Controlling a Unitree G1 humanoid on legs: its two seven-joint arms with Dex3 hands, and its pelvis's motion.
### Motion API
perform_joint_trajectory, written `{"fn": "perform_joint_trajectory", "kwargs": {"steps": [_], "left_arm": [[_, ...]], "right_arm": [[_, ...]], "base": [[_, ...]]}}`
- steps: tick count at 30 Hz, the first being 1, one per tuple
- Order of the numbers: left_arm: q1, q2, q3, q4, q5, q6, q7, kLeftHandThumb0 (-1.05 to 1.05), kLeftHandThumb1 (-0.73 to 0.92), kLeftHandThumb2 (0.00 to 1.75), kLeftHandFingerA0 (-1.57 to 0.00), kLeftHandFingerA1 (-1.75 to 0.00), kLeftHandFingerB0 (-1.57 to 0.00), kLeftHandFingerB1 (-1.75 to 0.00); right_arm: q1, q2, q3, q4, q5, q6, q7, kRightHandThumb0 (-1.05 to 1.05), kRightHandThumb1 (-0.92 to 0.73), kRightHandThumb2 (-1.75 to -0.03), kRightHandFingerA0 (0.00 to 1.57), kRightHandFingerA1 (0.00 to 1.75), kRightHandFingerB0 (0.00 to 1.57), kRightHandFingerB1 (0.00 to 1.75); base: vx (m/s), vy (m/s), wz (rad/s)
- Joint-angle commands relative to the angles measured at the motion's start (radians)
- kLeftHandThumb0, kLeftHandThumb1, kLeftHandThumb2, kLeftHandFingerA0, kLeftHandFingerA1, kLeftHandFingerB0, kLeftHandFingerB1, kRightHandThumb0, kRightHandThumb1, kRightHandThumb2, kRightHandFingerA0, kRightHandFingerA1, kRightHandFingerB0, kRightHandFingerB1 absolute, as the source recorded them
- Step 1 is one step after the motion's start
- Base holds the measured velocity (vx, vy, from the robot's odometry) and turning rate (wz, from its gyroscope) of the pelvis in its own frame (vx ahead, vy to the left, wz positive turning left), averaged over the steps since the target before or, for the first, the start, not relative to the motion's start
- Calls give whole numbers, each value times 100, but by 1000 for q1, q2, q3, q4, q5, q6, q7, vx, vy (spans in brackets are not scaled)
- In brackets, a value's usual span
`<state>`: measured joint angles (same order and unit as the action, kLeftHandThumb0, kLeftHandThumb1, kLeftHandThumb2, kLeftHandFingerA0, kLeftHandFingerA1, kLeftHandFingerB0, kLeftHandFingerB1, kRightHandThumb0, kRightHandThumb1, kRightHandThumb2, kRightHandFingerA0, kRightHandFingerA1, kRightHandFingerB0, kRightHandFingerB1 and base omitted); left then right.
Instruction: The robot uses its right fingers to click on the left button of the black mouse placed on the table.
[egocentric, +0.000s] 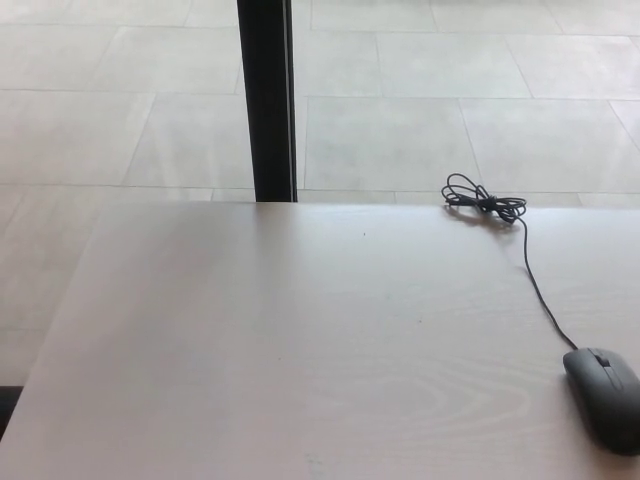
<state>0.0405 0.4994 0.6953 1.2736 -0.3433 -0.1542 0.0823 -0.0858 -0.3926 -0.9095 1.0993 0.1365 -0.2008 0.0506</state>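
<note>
Soft, even daylight fills the head view, bright and slightly washed out over the pale floor tiles (420, 130) and the light worktop (300, 340). The worktop carries a faint sheen and almost no shadows. Focus is a little soft throughout, with mild haze.

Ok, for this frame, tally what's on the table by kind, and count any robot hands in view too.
Black mouse: 1
Mouse cable, bundled at its far end: 1
Robot hands: 0, neither is in view
Total: 2 things on the table
</note>
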Motion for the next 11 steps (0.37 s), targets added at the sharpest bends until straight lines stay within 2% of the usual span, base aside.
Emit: {"fn": "perform_joint_trajectory", "kwargs": {"steps": [1, 4, 6, 7, 11], "left_arm": [[2, 1, -1, 2, -13, -18, -13, -59, 58, 58, -90, -86, -60, -55], [0, -3, 2, 2, -17, -17, -17, -61, 58, 58, -93, -90, -67, -57], [-4, -5, 8, 3, -23, -16, -10, -57, 56, 57, -89, -80, -66, -56], [-4, -5, 8, 2, -23, -13, -12, -57, 55, 57, -93, -82, -62, -55], [-6, -2, 12, 2, -31, -9, -21, -53, 52, 56, -90, -81, -63, -56]], "right_arm": [[21, -1, 56, 9, 60, -43, 22, -56, -61, -62, 58, 54, 50, 40], [30, -3, 92, -6, 67, -51, 14, -55, -64, -59, 60, 53, 48, 38], [28, -4, 96, -2, 95, -37, 18, -51, -62, -59, 58, 52, 45, 38], [26, -7, 95, 8, 108, -35, 24, -54, -50, -83, 54, 61, 39, 51], [29, -8, 108, 15, 127, -37, 27, -55, -48, -84, 56, 63, 39, 51]], "base": [[0, 0, 0], [0, 0, 0], [0, 0, 0], [0, 0, 0], [0, 0, 0]]}}
